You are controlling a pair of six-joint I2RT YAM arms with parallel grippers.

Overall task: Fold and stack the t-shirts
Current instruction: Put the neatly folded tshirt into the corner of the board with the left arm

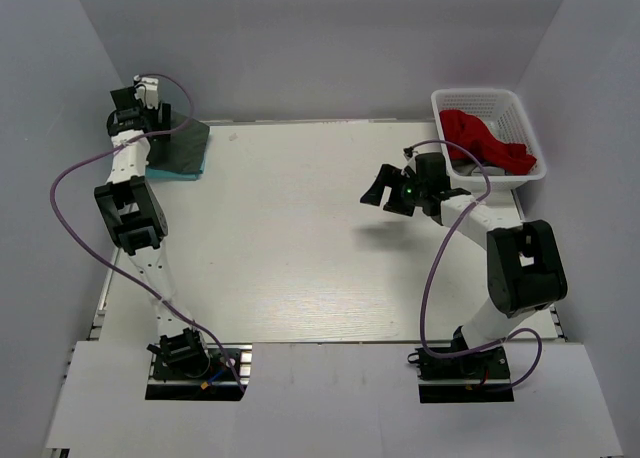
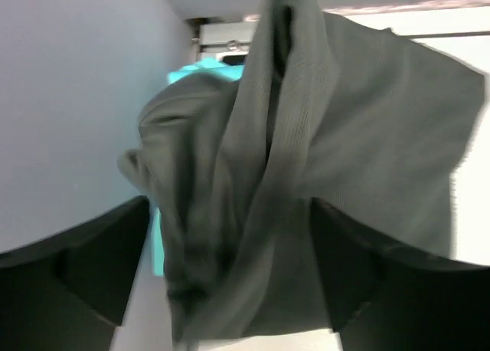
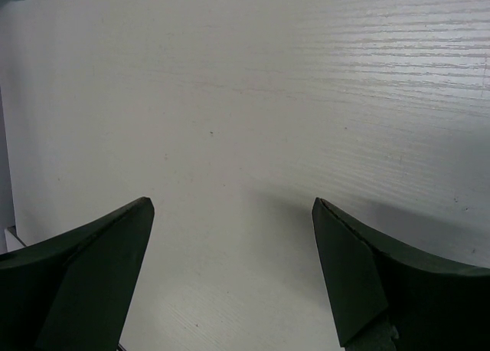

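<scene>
We see the grey shirt (image 1: 182, 144) on the teal one (image 1: 178, 175) in the table's (image 1: 300, 268) far-left corner. Our left fingers (image 2: 92, 267) gape wide around its bunched cloth, not pinching; right fingers (image 3: 84, 267) wide open, empty. Soft, floppy stuff, so we'd grab a hem.

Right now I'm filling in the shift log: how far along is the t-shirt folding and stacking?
Done: teal shirt folded in the far-left corner. In hand: grey shirt lies on it, bunched inside the open left claw. Left: probably smoothing that pile flat, then folding and stacking what's still in the basket. The right claw hangs open over the table.
</scene>
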